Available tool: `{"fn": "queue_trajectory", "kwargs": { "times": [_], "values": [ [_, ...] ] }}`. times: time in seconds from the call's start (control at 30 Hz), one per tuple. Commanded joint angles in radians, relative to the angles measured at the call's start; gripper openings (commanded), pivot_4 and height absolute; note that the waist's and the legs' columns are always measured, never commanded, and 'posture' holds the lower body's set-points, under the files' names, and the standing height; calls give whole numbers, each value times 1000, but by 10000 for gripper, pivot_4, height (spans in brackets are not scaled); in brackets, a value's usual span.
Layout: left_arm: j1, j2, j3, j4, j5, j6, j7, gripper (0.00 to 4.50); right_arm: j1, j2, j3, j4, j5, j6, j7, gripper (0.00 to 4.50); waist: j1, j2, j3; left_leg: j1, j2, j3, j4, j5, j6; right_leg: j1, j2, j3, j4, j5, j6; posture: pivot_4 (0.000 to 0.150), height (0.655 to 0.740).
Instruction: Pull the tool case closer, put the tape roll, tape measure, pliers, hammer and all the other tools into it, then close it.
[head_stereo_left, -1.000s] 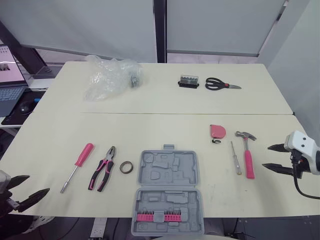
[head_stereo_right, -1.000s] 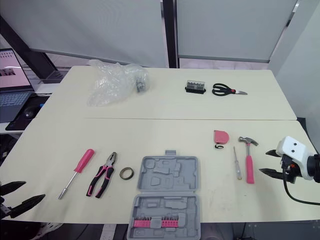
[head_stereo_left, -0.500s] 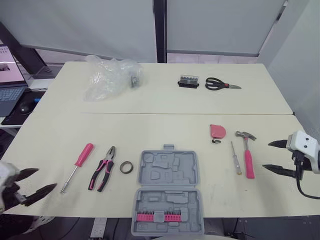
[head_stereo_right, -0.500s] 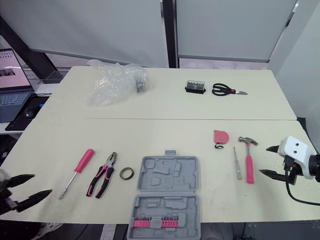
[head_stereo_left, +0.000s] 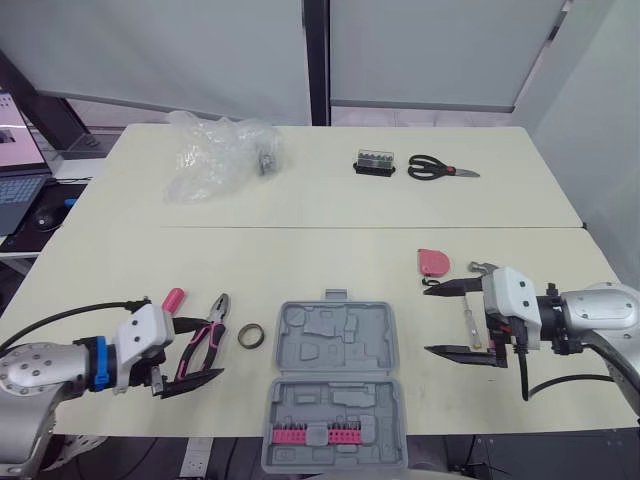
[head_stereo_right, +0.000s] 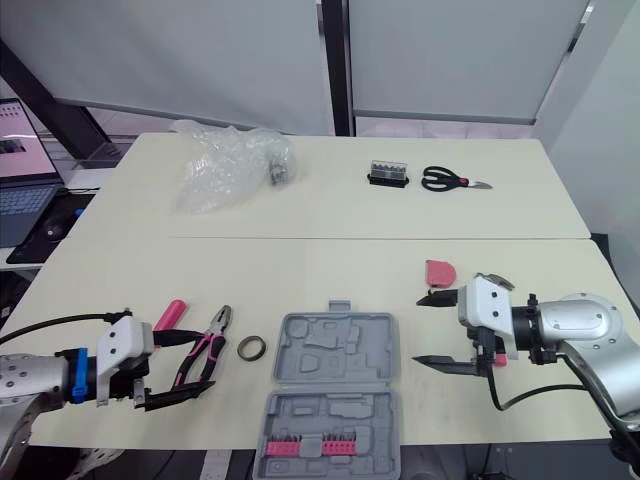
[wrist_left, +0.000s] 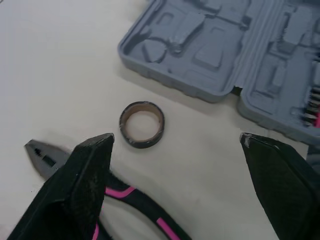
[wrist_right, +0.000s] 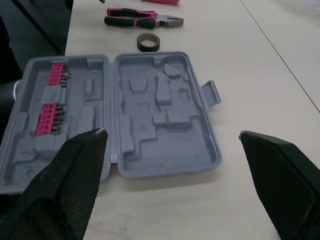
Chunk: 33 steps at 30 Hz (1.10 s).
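The left gripper (head_stereo_left: 214, 347) and right gripper (head_stereo_left: 427, 321) are hanging wide open and empty on either side of the tool case (head_stereo_left: 335, 385) (probably for the left one to pick up the tape roll).

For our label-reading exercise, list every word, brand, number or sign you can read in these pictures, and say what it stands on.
No text can be read in any view.
Laptop screen: some marks, too blurred to read.
Case: plain grey moulding, no lettering to be seen.
Tape measure: too small to tell any print.
Bit box: too small to tell any print.
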Motion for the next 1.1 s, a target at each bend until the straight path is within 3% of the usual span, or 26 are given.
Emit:
{"fn": "queue_trajectory", "kwargs": {
  "times": [0.03, 0.33, 0.63, 1.1],
  "values": [
    [-38, 5, -44, 15, 24, -52, -24, 29587, -19, 7, 6, -25, 9, 10, -14, 45000, 1, 0, 0, 0, 0, 0, 0, 0, 0, 0, 0, 0, 0, 0, 0, 1500, 7400],
    [-171, 0, -187, 107, 99, -128, -63, 29587, 7, 29, 28, -41, -11, -3, -50, 45000, 1, 0, 0, 0, 0, 0, 0, 0, 0, 0, 0, 0, 0, 0, 0, 1500, 7400],
    [-325, -48, -297, 317, 181, -191, -65, 29587, 23, 38, 46, -49, -35, -11, -74, 45000, 1, 0, 0, 0, 0, 0, 1, 0, 0, 0, 0, 0, 0, 0, 0, 1500, 7400],
    [-403, -94, -364, 467, 261, -307, -34, 29587, 39, 46, 39, -57, -40, -16, -99, 45000, 1, 0, 0, 0, 0, -1, 1, 0, 0, 0, 1, -1, 1, 0, 0, 1500, 7400]
  ]
}}
